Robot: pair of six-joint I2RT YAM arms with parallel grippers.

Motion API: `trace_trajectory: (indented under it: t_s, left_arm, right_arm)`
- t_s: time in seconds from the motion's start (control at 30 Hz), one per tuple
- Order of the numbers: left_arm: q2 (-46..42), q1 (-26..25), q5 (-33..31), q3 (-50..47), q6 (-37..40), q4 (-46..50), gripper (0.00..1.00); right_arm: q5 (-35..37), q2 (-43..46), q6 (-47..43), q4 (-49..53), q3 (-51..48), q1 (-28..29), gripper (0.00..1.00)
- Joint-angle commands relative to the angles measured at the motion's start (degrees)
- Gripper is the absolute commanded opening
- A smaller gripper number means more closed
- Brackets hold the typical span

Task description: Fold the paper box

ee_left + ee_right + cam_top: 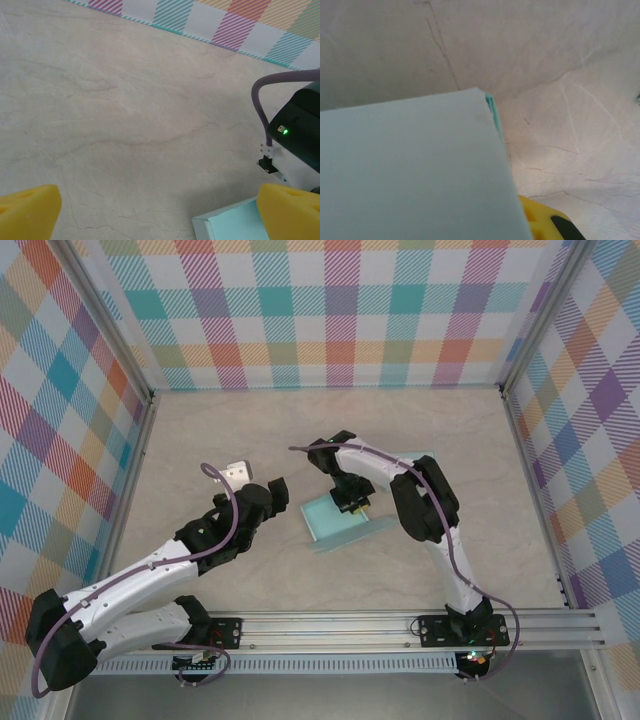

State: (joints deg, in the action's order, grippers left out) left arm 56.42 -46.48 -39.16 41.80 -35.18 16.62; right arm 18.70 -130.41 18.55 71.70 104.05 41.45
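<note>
We see the blue paper box (335, 523) near the middle of the surface (200, 440); the left fingers (30, 210) are wide apart and empty beside it; the right fingers (540, 225) are at its far edge; we cannot tell their grip.

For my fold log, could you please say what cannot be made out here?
- right gripper: grip too small in top view; paper box covers most of its fingers in right wrist view.
- its folds: cut by left wrist view's bottom edge; under right arm in top view.
</note>
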Motion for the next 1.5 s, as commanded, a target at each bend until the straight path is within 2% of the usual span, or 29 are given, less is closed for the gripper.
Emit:
trace_trajectory:
  t_s: [0.0,0.1,0.13,0.27,0.37,0.47,0.77,1.03,1.27,1.37,1.47]
  left_arm:
    - [-0.47,0.70,-1.63,-0.11,-0.48,1.48,1.00]
    - [0.01,0.77,-1.52,0.20,-0.39,1.80,1.00]
    - [0.14,0.69,-1.33,0.29,-0.38,2.05,1.00]
    - [0.44,0.74,-1.05,0.39,-0.33,2.34,1.00]
    - [0.66,0.79,-1.06,0.16,-0.39,2.41,1.00]
    - [0.92,0.86,-1.13,0.01,-0.57,2.54,0.99]
    - [1.60,1.64,-1.92,-0.09,-0.68,4.15,0.95]
    - [3.59,3.40,-3.15,0.50,-0.55,5.87,0.92]
    - [7.21,6.68,-2.41,1.66,-1.28,7.46,0.95]
    - [9.36,9.40,0.28,2.56,-0.99,6.97,1.00]
    - [12.01,11.53,3.19,3.71,-0.13,6.10,1.00]
  right_arm:
    - [4.91,-6.54,0.23,-5.19,-1.57,0.96,0.00]
    - [4.76,-6.59,-0.51,-5.35,-1.58,1.69,0.00]
    - [5.00,-6.16,-0.55,-5.31,-1.68,1.74,0.03]
    - [5.82,-2.83,-1.47,-5.53,-1.68,1.70,0.28]
    - [6.14,-0.38,-1.94,-5.76,-1.15,1.70,0.44]
    - [6.30,1.25,-2.21,-5.75,-0.22,1.70,0.55]
    - [7.60,8.70,-3.02,-6.56,3.25,1.70,0.72]
    - [7.39,20.54,-2.99,-13.25,0.67,1.70,1.00]
    - [11.30,35.44,-0.64,-20.57,-7.87,1.70,1.00]
    - [13.82,43.16,2.31,-23.77,-14.54,1.57,1.00]
    - [14.76,50.97,5.79,-26.99,-23.07,1.52,1.00]
